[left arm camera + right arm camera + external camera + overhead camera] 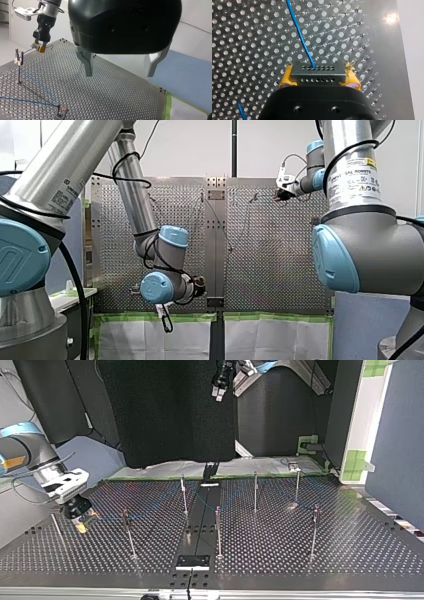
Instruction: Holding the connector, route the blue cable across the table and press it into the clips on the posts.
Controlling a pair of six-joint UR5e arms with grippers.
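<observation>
Blue cable [300, 30]: comes out of the connector's top row of holes and runs away across the perforated tabletop [300, 560]. In the left wrist view it goes from the connector to the clip [18, 58] on the nearest post [18, 72], then slopes down to a low fixture [61, 112] at tabletop level.
Connector [317, 74]: grey block with its holed face outward, lying crosswise between the pads just above the tabletop at the top view's left.
Right hand [82, 521]: clenched on the connector, with the yellow pads [286, 79] pressed on its two ends. Holding it by the ends leaves the cable exit free, so the line can trail without kinking.
Left hand [120, 67]: released and empty, fingers spread wide, hanging well above the tabletop. Judged parked out of the cable's path.
Seating at near clip: cannot tell whether the cable is pressed in or only lies against it.
Other posts: several stand across the tabletop, e.g. [218, 530]. A faint blue line shows among them, but its route is too thin to read.
Step in hand (judgement): tensioning the last stretch near the end post.
Risk (judgement): pulling too hard could lift the cable out of the near clip.
</observation>
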